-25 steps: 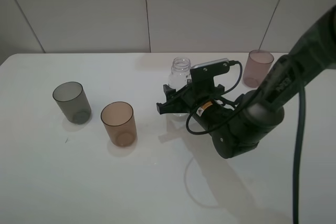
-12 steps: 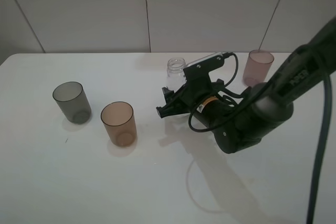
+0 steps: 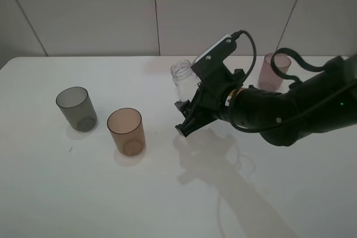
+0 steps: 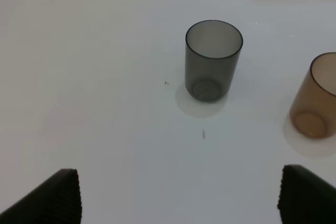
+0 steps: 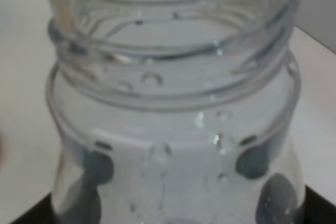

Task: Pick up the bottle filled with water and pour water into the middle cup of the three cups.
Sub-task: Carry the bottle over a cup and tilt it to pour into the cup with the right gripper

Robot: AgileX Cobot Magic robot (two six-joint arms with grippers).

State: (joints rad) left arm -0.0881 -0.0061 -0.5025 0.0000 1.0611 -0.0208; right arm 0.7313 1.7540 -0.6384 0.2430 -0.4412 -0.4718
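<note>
Carry step: my right claw [image 3: 184, 112] grips the small clear plastic bottle [image 3: 182, 76] aloft. Next, I'd bring it over the translucent orange-brown tumbler [image 3: 126, 131] beyond the claw's tips.

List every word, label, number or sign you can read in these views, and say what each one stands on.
No text can be read in any view.
On the right arm: a small orange mark, perhaps a sticker, too small to read.
On the bottle: clear plastic, no label visible.
On the grey cup, the orange-brown cup and the pink cup: no print visible.
</note>
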